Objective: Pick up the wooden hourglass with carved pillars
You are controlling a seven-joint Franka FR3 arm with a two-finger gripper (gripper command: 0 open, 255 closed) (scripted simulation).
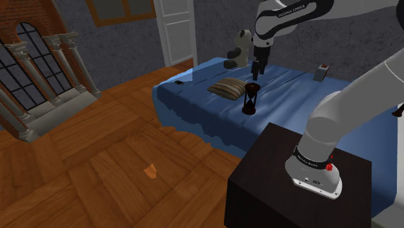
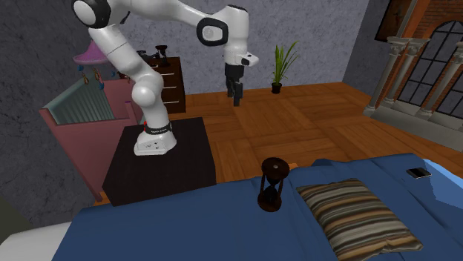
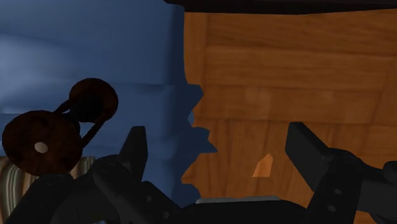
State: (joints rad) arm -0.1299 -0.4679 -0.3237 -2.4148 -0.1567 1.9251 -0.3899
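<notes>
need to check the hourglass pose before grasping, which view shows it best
The second exterior view: the hourglass stands upright in full side profile, near the camera. The shoulder view shows it small and dark; the wrist view shows it from above, foreshortened.

The white arm (image 2: 137, 74) rises from its base, bends and reaches outward. The black gripper (image 3: 219, 149) points straight down, its fingers (image 3: 135, 149) spread apart, clasping nothing.
</notes>
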